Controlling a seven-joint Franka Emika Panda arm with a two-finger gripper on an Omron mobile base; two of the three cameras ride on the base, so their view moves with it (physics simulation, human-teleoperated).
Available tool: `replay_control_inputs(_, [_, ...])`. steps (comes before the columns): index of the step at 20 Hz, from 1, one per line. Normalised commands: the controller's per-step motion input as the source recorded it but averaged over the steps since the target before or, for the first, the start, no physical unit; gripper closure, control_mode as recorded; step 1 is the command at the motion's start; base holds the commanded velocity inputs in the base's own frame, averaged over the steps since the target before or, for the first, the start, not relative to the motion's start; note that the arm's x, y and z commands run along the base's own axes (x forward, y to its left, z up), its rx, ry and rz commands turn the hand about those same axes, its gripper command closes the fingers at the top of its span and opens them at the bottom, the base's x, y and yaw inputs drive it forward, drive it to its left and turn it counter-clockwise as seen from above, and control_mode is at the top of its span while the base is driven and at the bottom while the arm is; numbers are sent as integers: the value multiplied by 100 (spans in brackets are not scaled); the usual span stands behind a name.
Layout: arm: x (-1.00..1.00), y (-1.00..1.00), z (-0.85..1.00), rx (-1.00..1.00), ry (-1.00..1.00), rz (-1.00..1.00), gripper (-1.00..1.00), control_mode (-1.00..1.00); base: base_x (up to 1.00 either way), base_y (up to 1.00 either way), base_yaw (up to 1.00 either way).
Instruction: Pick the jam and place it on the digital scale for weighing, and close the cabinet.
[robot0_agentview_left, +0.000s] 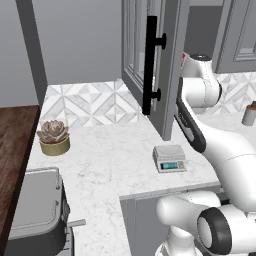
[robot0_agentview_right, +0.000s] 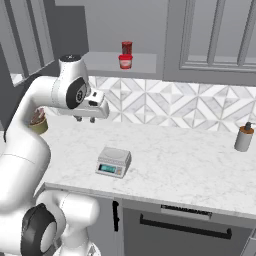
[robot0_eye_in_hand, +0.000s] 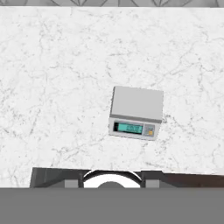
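The jam, a squat red jar, stands on the bottom shelf of the open cabinet, with a taller slim red container just behind it. The cabinet door hangs open, its long black bar handle facing out over the counter. The digital scale lies flat on the marble counter with nothing on it, and the hand view looks straight down on the scale. My gripper points downward, open and holding nothing, above the counter, left of the scale and well below the jam.
A potted succulent sits at the counter's left end near a dark wooden top. A soap dispenser stands far right by the tiled backsplash. A grey appliance is at the lower left. A closed glass-door cabinet hangs to the right.
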Motion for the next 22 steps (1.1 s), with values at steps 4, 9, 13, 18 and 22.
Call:
replay_control_inputs(4, [-34, -1, 0, 0, 0, 0, -100, -100, 0, 0, 0])
replay_control_inputs(9, [-61, -23, 5, 0, -7, -4, -100, -100, 0, 0, 0])
replay_control_inputs(13, [-23, -45, 46, 1, -22, -1, -100, -100, 0, 0, 0])
replay_control_inputs(18, [-6, -19, 58, 0, -36, 0, -100, -100, 0, 0, 0])
replay_control_inputs(22, [-1, -16, 61, 0, -31, 0, -100, -100, 0, 0, 0])
